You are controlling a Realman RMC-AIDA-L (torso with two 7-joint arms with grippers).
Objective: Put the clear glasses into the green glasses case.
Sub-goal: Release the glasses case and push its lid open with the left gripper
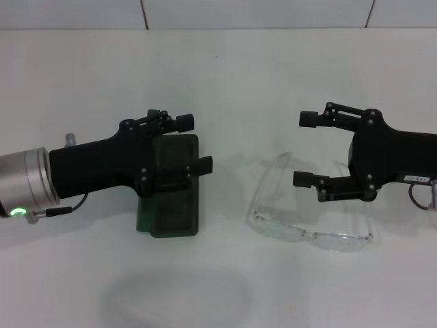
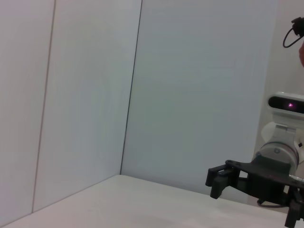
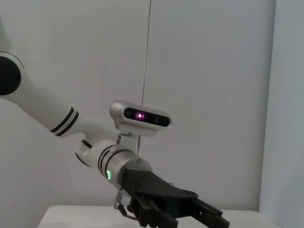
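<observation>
Head view shows us both arms reaching in over a white worktop [image 1: 218, 68], the left from the left edge, the right from the right edge. Our left gripper [image 1: 198, 143] hangs over the green glasses case [image 1: 174, 205], which lies on the worktop left of centre with its long side running near to far. The gripper body covers the far and left part of the case, but the gripper does not touch it. The left jaws stand spread: one finger tip points right past the far edge of the case, the other hangs over the case's right edge.

To the right of the case and well apart from it, the clear glasses [image 1: 300, 229] rest on the worktop, lenses toward the near side, temple arms reaching away toward the far side. Our right gripper [image 1: 304, 149] sits at the far right side of the glasses, its jaws spread wide, one finger tip farther back and one closer, the closer one above the gap between the temple arms. That finger does not touch the frame.

Left wrist view gives us pale wall panels, the worktop edge, and the right gripper [image 2: 216, 180] farther off. Right wrist view gives us the left gripper [image 3: 190, 213] farther off, with a green lamp lit on its wrist.
</observation>
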